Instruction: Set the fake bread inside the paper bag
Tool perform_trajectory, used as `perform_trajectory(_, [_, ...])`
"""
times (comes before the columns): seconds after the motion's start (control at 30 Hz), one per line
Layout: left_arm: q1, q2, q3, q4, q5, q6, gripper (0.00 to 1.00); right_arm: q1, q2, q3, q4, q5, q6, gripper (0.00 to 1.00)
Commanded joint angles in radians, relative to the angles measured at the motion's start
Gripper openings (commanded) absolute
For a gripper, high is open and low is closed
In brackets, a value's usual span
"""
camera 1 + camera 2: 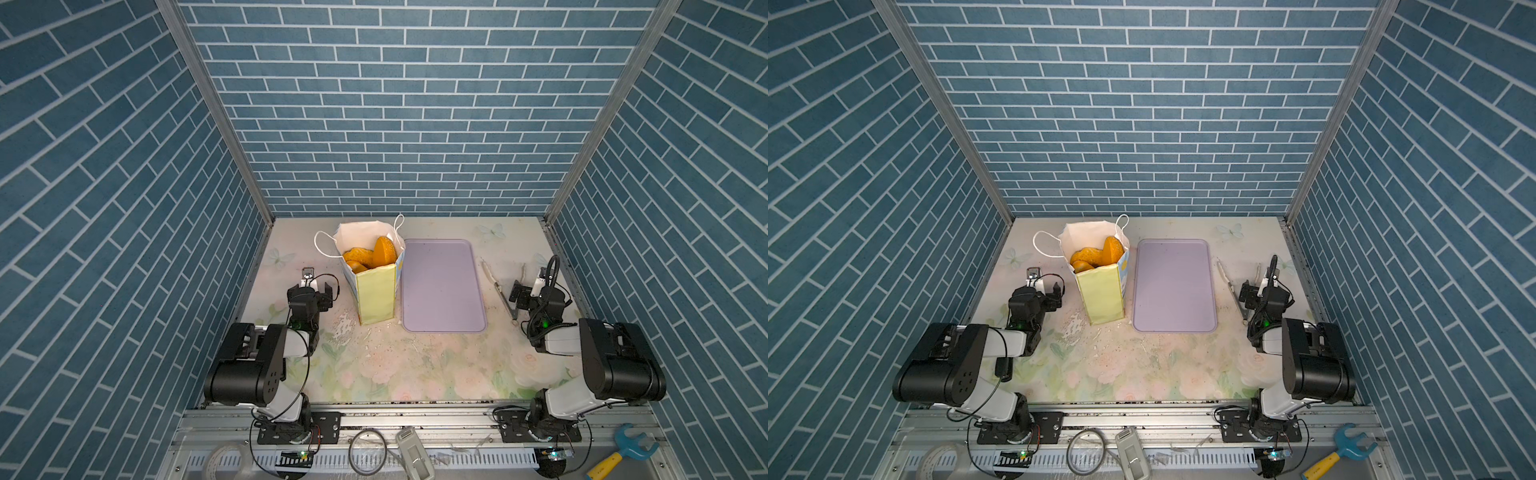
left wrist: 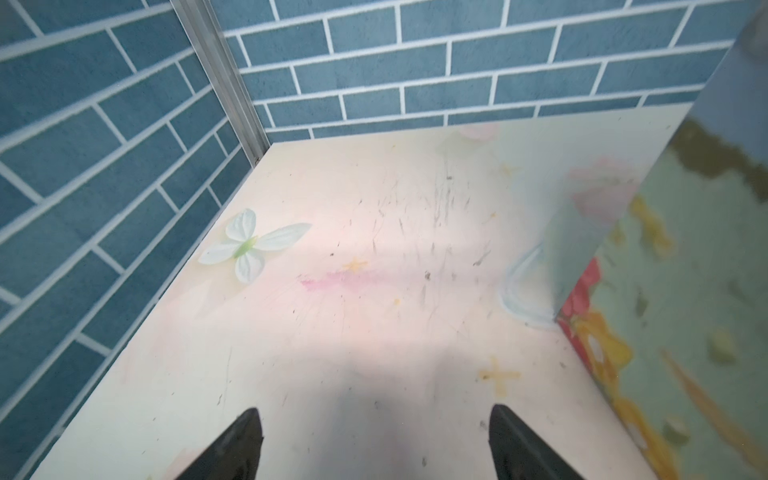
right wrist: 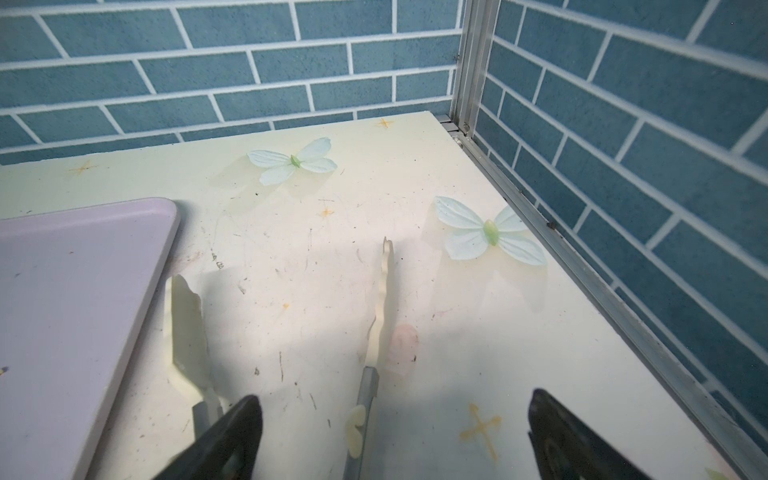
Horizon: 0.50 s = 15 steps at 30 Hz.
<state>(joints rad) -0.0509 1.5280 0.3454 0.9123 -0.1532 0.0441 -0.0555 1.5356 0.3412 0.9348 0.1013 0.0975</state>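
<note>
Seen from above, a tall paper bag (image 1: 376,295) stands upright toward the back of a flowered table (image 1: 395,365), its mouth open to the ceiling. The fake bread (image 1: 370,255) is inside it. Several glossy orange pieces fill the top, and one rounded loaf stands on edge, reaching about the rim. No bread shows anywhere else. The lilac tray (image 1: 442,286) lies just beside the bag, on the side toward the right arm, and is bare.

The left gripper (image 1: 318,286) hangs low just beside the bag, on the side away from the tray, without touching it. Its jaws are spread wide with nothing between them. In the left wrist view the gripper (image 2: 374,415) frames only bare table, with the bag's printed wall (image 2: 685,270) close at one side. The right gripper (image 1: 528,286) is well apart from the bag, beyond the tray, likewise spread wide and holding nothing. In the right wrist view it hangs over pale tongs (image 3: 384,299) lying on the table.

The left arm is clearly the nearer one to the bag. The bag's long axis runs straight up, so a sideways nudge could probably tip it. With all visible bread bagged, the task looks finished or nearly so. Any move by the left arm would best go away from the bag's wall.
</note>
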Motion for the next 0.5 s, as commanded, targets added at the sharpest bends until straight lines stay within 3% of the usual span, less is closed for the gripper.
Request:
perform_trajectory(0.0, [0.014,0.002,0.023,-0.011,0.082,0.026,0.90,0.000,0.005,0.019,-0.007,0.010,0.000,0.99])
perform_trajectory(0.37, [0.016,0.003,0.042,-0.044,0.106,0.034,1.00,0.019,0.012,0.052,-0.061,-0.027,-0.042,0.99])
perform_trajectory(0.47, [0.008,0.003,0.035,-0.032,0.049,0.025,1.00,0.019,0.011,0.051,-0.061,-0.026,-0.042,0.99])
